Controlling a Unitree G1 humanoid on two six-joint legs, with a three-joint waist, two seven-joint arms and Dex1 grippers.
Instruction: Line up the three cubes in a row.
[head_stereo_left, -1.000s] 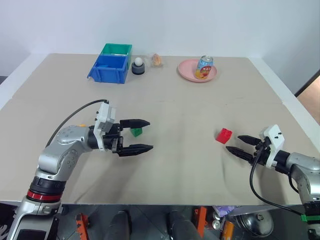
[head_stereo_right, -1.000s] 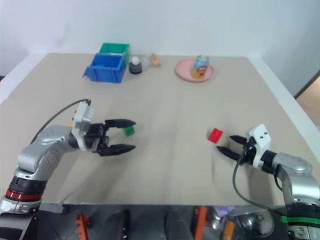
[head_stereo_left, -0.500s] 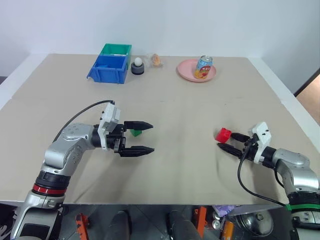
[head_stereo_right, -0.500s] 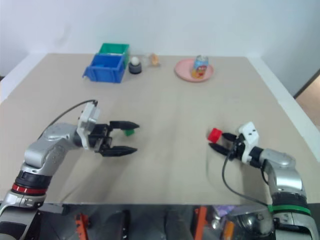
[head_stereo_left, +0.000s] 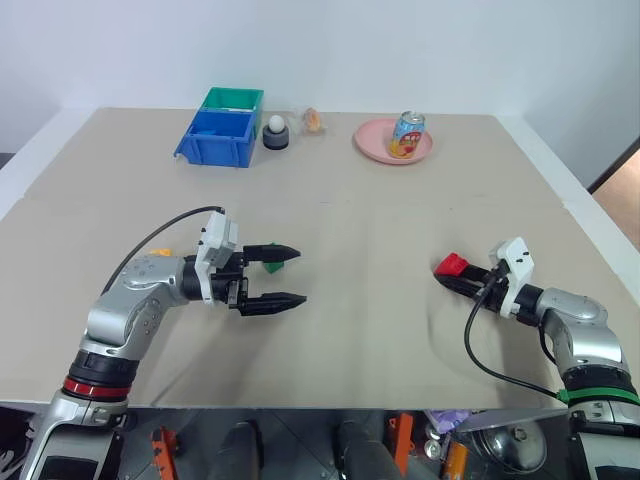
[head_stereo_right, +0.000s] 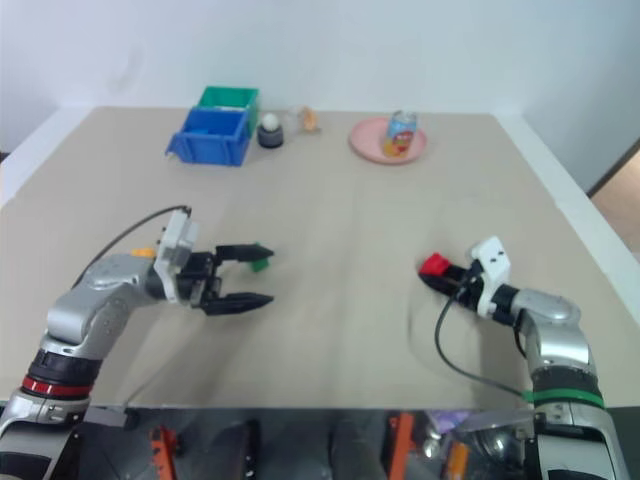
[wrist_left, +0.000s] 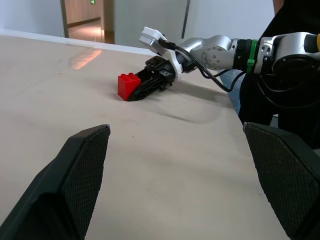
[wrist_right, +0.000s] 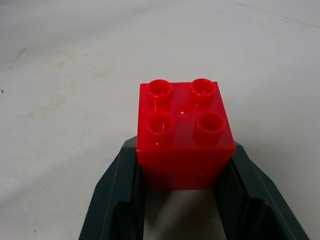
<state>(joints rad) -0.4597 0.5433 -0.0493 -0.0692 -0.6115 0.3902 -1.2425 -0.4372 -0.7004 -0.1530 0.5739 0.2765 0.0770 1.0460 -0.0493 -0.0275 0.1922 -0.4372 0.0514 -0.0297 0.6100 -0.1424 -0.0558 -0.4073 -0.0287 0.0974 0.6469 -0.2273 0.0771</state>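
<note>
The red cube (wrist_right: 185, 130), studs up, rests on the table at the right with my right gripper (head_stereo_left: 452, 272) shut on its two sides. The left wrist view also shows this cube (wrist_left: 127, 86) pinched by the right gripper (wrist_left: 150, 85). At the table's left-centre my left gripper (head_stereo_left: 300, 275) stands open and level, nothing between its fingers. The green cube (head_stereo_left: 271, 265) lies just behind its far finger, partly hidden. A bit of the yellow-orange cube (head_stereo_right: 145, 252) peeks out behind my left forearm.
At the back left stand a blue bin (head_stereo_left: 218, 137) and a green bin (head_stereo_left: 233, 98). Beside them are a small black-and-white object (head_stereo_left: 276, 132) and a small item (head_stereo_left: 314, 120). A pink plate (head_stereo_left: 375, 145) with a soda can (head_stereo_left: 407, 134) stands at back centre.
My right gripper has moved forward onto the red cube and shut on it. The left gripper has stayed open in about the same place.
</note>
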